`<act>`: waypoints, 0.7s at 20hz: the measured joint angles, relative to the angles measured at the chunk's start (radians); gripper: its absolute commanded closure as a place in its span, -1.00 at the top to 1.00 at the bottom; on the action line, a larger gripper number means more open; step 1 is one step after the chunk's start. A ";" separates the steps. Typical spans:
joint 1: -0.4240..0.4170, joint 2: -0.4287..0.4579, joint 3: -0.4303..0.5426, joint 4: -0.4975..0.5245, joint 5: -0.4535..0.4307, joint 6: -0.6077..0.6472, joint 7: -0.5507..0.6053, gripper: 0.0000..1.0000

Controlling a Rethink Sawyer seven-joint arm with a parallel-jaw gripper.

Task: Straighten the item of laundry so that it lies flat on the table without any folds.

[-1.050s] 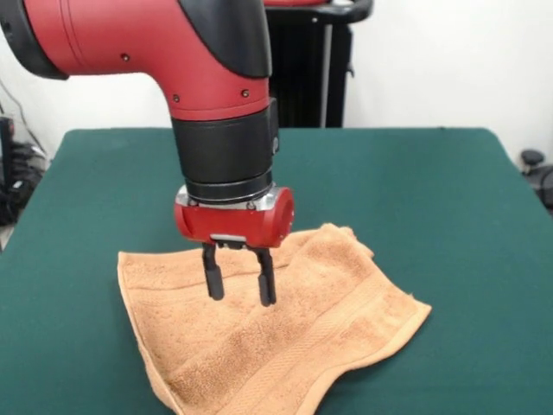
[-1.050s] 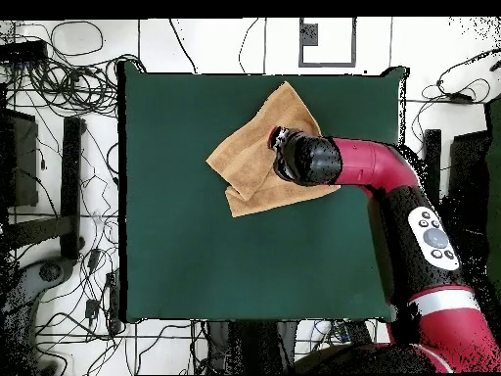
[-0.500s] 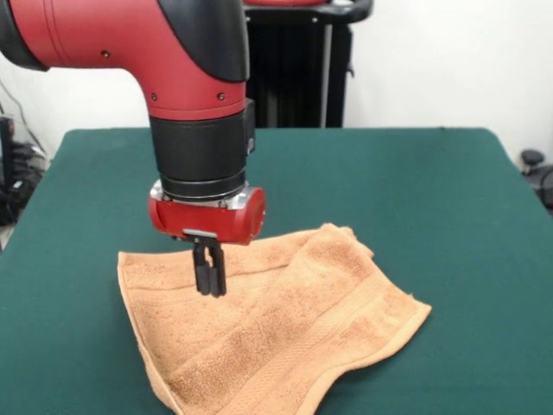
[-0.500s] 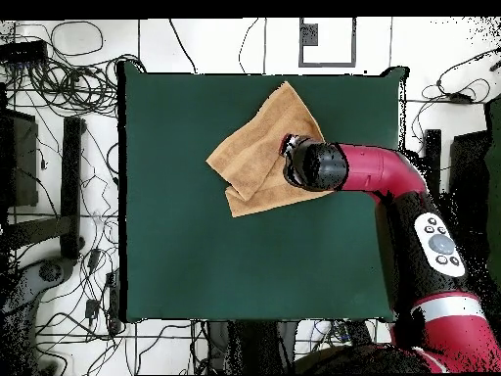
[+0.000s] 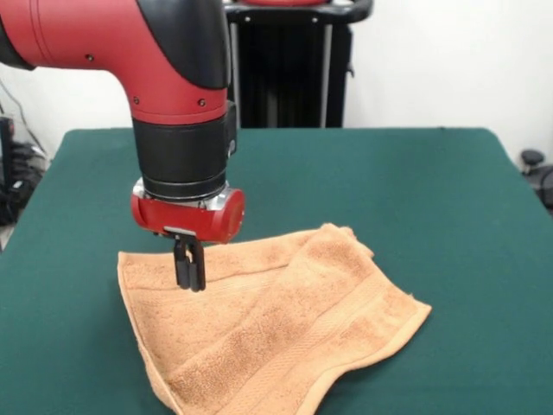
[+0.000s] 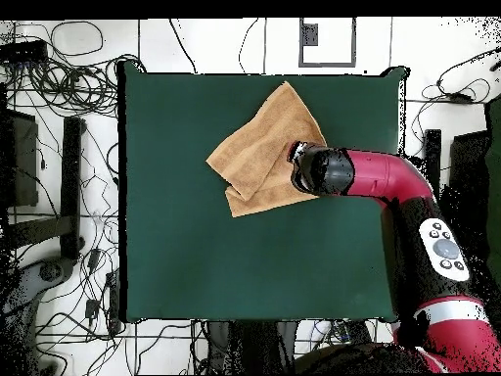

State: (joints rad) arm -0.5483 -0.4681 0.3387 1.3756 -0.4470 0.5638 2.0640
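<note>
The item of laundry (image 5: 285,333) is an orange-tan towel lying rumpled on the green table (image 5: 415,190), with one part folded over along a ridge from its back corner toward the front. My gripper (image 5: 189,284) is shut, fingers pressed together, its tips at or just above the towel's back-left part near the edge. No cloth is lifted. In the overhead view the towel (image 6: 256,157) lies in the table's (image 6: 196,245) upper middle, and the arm's wrist (image 6: 325,171) covers the towel's right edge and hides the fingers.
A black stand (image 5: 294,65) rises behind the table's far edge. Cables (image 6: 59,88) lie on the floor left of the table in the overhead view. The towel's front corner reaches close to the table's near edge in the front view.
The gripper has gone from open to shut and has slid left across the towel in the front view, toward its back-left edge. The towel's shape is unchanged.
</note>
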 measured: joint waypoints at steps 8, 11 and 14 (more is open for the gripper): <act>0.000 0.001 -0.036 0.000 0.000 0.000 0.000 -1.00; 0.000 0.001 -0.049 0.001 0.000 0.000 0.000 -1.00; 0.000 0.001 -0.064 0.003 0.000 0.000 0.000 -1.00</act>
State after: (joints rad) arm -0.5483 -0.4668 0.2751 1.3783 -0.4468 0.5638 2.0640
